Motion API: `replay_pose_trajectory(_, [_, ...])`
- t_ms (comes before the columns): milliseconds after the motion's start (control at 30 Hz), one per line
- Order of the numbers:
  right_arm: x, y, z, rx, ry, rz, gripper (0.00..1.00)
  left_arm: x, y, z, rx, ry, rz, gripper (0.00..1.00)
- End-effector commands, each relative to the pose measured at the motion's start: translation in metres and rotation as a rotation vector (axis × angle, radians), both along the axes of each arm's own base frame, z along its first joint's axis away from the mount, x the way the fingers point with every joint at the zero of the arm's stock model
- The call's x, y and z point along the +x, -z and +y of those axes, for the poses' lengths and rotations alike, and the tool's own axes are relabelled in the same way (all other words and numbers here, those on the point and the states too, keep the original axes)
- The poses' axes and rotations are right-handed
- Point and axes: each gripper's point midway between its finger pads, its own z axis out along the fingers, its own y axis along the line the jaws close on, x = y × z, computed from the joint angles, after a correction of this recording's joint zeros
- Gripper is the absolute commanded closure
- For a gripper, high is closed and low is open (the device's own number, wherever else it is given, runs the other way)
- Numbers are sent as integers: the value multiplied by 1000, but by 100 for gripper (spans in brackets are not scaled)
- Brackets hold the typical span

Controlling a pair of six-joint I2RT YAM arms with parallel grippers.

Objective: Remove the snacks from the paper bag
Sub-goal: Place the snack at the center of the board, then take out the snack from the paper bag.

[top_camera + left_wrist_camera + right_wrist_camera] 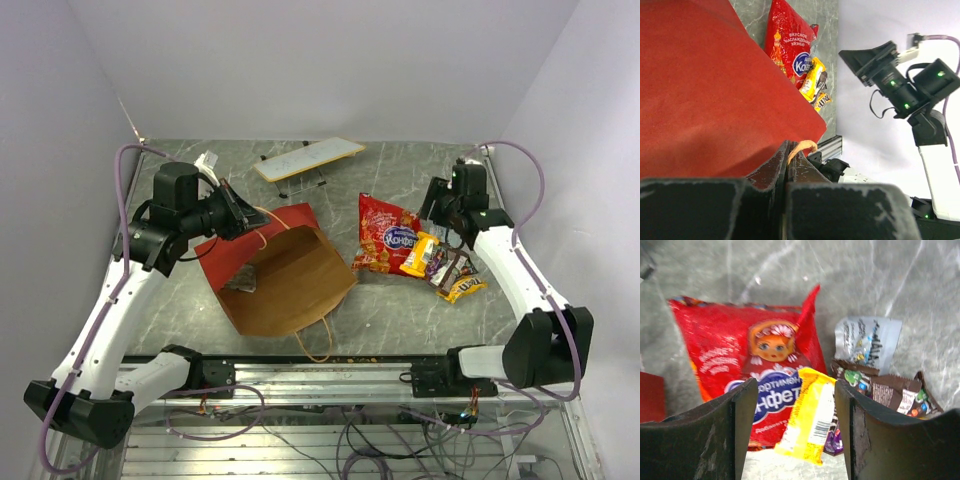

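Far left: left gripper point(240, 215) pressed together on the paper bag's tan string handle point(802, 147), which emerges at the fingertips. Bag left of centre on the table point(400, 180), mouth gaping, brown inside exposed, one small packet point(245, 282) inside. Behind, at far centre: white board point(308, 158). Right of the bag, out on the table: red chip bag point(385, 235), yellow packet point(418, 253) overlapping it, then brown packets point(455, 272) and a silver packet point(867, 342). Far right: right gripper point(795, 390) spread wide above the yellow packet, holding nothing.
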Motion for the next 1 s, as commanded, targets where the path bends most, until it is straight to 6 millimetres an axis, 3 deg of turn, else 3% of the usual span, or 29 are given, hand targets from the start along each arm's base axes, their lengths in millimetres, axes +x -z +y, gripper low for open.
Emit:
replay_pose_trajectory(0, [12, -51, 29, 23, -123, -118, 37, -2, -10, 2, -13, -8, -24, 93])
replay_pose_trajectory(267, [6, -98, 152, 4, -465, -248, 37, -1, -12, 8, -10, -49, -37, 93])
replay_pose_trajectory(367, [-17, -119, 211, 45, -697, -351, 35, -1, -11, 10, 2, -54, -34, 93])
replay_pose_trajectory(467, [-46, -141, 249, 151, -919, -481, 32, -2, -11, 12, 6, -62, -37, 93])
replay_pose_trajectory(700, [-111, -160, 305, 265, -1335, -619, 30, -1, -6, 11, -5, -65, -22, 93])
replay_pose_trajectory(900, [-178, -137, 329, 149, -1750, -795, 31, 1, -5, 10, 1, -57, -23, 93])
replay_pose_trajectory(967, [-191, -126, 332, 91, -1848, -829, 32, 0, -6, 10, -3, -54, -29, 93])
